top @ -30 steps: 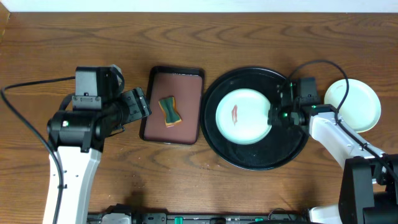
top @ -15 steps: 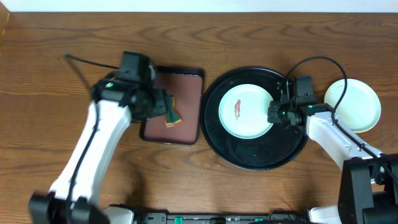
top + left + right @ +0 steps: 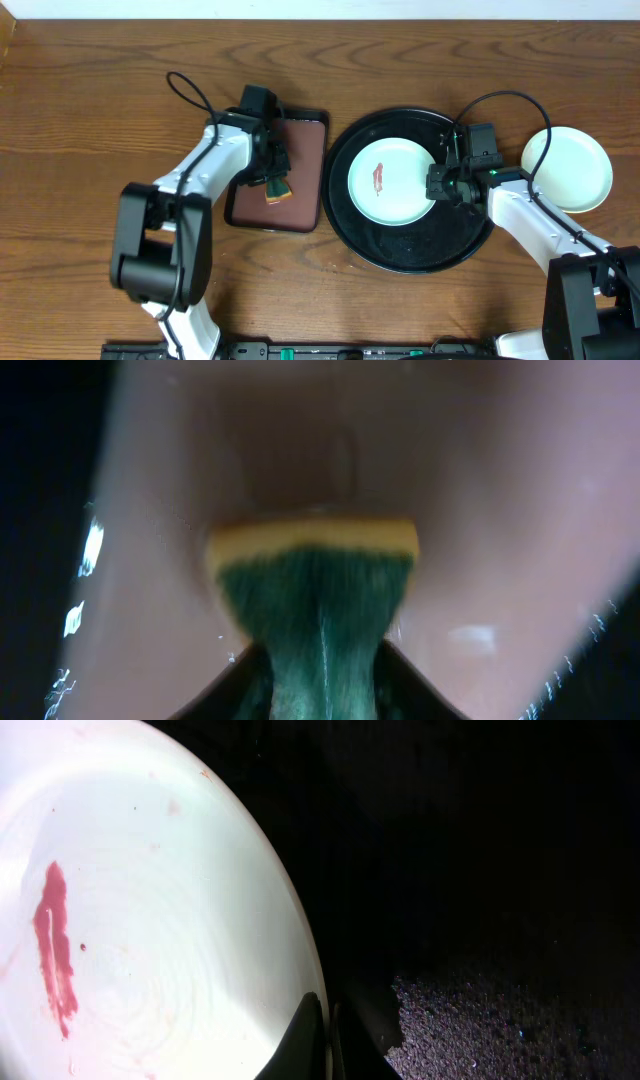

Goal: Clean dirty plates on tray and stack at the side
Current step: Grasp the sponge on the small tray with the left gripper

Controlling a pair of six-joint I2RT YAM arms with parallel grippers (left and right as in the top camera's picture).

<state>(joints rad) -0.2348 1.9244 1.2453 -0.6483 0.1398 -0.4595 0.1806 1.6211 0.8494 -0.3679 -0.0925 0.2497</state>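
Observation:
A pale mint-green plate [image 3: 392,182] with a red-brown smear [image 3: 378,178] lies in the black round tray [image 3: 412,250]. My right gripper [image 3: 437,188] is shut on that plate's right rim; in the right wrist view the fingertips [image 3: 310,1035] pinch the plate [image 3: 150,920] edge. Another pale plate [image 3: 566,168] rests on the table right of the tray. My left gripper [image 3: 270,178] is down in the brown tray, shut on a green-and-yellow sponge [image 3: 277,192]. Close up, the sponge [image 3: 315,590] narrows where the dark fingers [image 3: 245,685] squeeze it.
The rectangular brown tray [image 3: 300,150] with a black rim sits left of the black tray, with little gap between them. Cables loop above both arms. Bare wooden table [image 3: 80,120] lies to the far left and along the front.
My left arm swung from the table's left side over the brown tray, came down and closed its jaws on the sponge. The right gripper kept its hold on the plate rim.

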